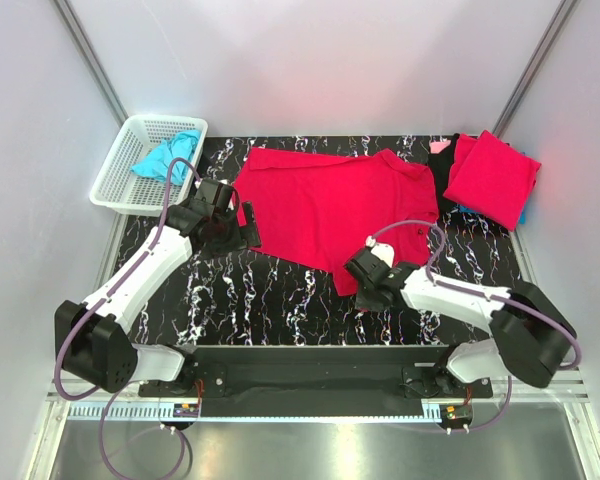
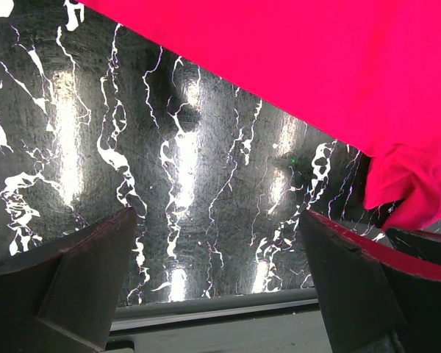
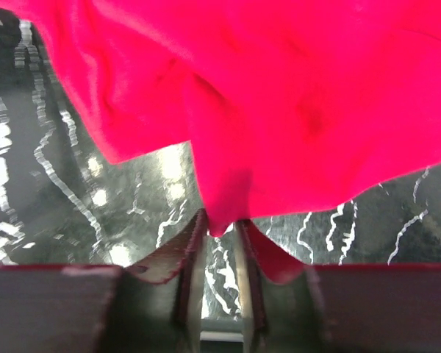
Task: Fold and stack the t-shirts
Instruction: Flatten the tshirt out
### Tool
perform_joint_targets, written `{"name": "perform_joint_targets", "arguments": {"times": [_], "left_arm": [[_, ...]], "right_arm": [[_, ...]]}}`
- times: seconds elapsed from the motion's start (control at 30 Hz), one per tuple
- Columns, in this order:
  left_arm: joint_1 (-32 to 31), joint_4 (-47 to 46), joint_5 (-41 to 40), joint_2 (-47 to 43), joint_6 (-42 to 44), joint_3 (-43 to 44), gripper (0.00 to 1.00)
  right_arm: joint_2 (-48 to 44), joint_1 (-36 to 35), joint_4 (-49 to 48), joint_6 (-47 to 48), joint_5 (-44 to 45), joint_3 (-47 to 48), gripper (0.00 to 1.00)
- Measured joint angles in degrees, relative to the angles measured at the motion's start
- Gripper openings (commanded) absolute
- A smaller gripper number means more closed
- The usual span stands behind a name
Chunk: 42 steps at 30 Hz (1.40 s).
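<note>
A crimson t-shirt [image 1: 330, 200] lies spread flat on the black marbled table [image 1: 270, 290]. My right gripper [image 1: 354, 270] sits at its near sleeve. In the right wrist view the jaws stand close together with a corner of the crimson t-shirt [image 3: 279, 95] pinched between the tips of the right gripper [image 3: 220, 222]. My left gripper [image 1: 244, 226] hovers by the shirt's left edge, wide open [image 2: 217, 220] and holding nothing; the crimson t-shirt [image 2: 316, 66] lies beyond its fingers. A folded crimson t-shirt [image 1: 492, 178] rests at the back right on a turquoise one [image 1: 521, 216]. Another turquoise t-shirt [image 1: 165, 156] lies crumpled in the basket.
The white lattice basket [image 1: 120, 185] stands at the back left corner. A black cloth item [image 1: 446, 180] with a pink patch lies beside the folded stack. White walls with metal posts enclose the table on three sides.
</note>
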State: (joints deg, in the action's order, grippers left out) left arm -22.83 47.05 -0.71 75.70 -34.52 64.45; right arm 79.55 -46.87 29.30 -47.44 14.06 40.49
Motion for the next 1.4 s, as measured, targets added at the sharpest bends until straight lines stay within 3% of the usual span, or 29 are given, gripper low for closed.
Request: {"name": "perform_joint_targets", "arguments": {"times": [0.1, 0.13, 0.53, 0.7, 0.83, 0.87, 1.0, 1.17, 1.2, 1.3, 1.4], "left_arm": [[0.0, 0.0, -0.1, 0.0, 0.0, 0.0, 0.99], [0.0, 0.0, -0.1, 0.0, 0.0, 0.0, 0.99], [0.0, 0.1, -0.2, 0.0, 0.0, -0.2, 0.99], [0.0, 0.0, -0.2, 0.0, 0.0, -0.3, 0.99], [0.0, 0.0, -0.2, 0.0, 0.0, -0.3, 0.99], [0.0, 0.0, -0.2, 0.0, 0.0, -0.3, 0.99], [0.0, 0.0, -0.2, -0.4, 0.0, -0.3, 0.99], [0.0, 0.1, -0.6, -0.6, 0.0, -0.3, 0.99], [0.0, 0.1, -0.6, -0.6, 0.0, -0.3, 0.99], [0.0, 0.1, -0.6, -0.6, 0.0, -0.3, 0.99], [0.0, 0.1, -0.6, -0.6, 0.1, -0.3, 0.99]], "right_arm": [[-3.5, 0.0, 0.9, -0.3, -0.1, 0.0, 0.1], [-4.5, 0.0, 1.2, -0.6, -0.2, 0.0, 0.0], [-14.5, -0.1, 10.5, -1.6, 0.5, 4.6, 0.0], [-16.7, -0.3, 16.0, -4.7, 6.7, 6.5, 0.0], [-13.4, -0.3, 18.7, -6.6, 11.0, 6.9, 0.03], [-11.7, -0.3, 18.9, -6.9, 11.1, 7.0, 0.11], [-4.3, -0.3, 19.4, -7.3, 11.1, 7.9, 0.12], [-1.0, -0.3, 19.3, -7.1, 10.3, 8.0, 0.1], [-1.0, -0.3, 19.2, -7.0, 10.4, 8.0, 0.04], [-0.9, -0.3, 18.3, -6.7, 10.3, 8.0, 0.0], [-0.3, -0.3, 17.9, -6.6, 10.3, 8.0, 0.0]]}}
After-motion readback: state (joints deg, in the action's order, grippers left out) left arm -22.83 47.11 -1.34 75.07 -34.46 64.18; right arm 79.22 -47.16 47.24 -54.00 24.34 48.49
